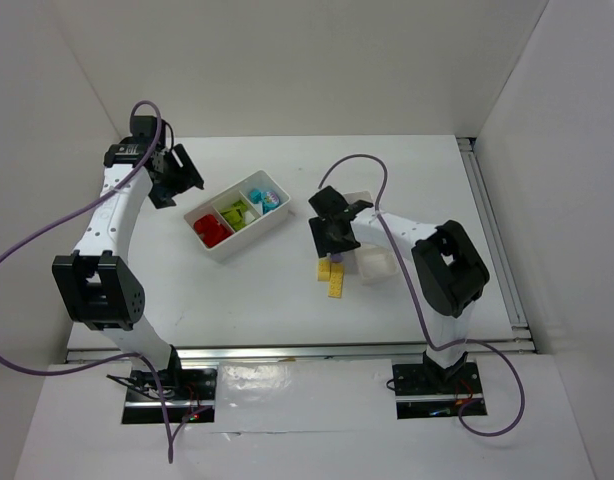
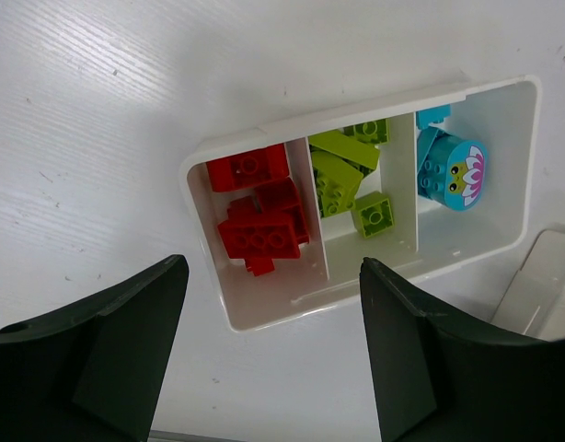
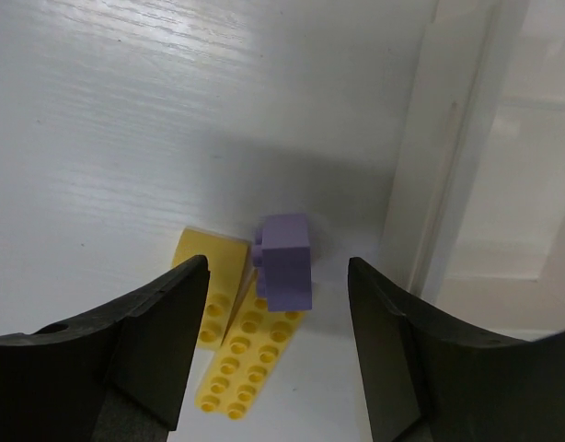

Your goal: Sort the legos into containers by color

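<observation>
Right fingers (image 3: 163, 341) hang open, a lilac brick (image 3: 284, 262) between them touching yellow plates (image 3: 236, 359) on the desk (image 3: 126, 138). Closing off-centre could knock it aside or pinch a plate too. Left fingers (image 2: 126, 341) open, tray (image 2: 273, 308) ahead.

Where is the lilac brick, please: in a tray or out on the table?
Out: the lilac brick sits by the yellow plates, outside the tray wall.

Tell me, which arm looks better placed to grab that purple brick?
The right arm, I'd say. Its gripper hangs open directly over the lilac brick, jaws either side of it, by the yellow pieces. The left gripper hangs open beside the three-compartment tray, well across the table from that brick.
</observation>
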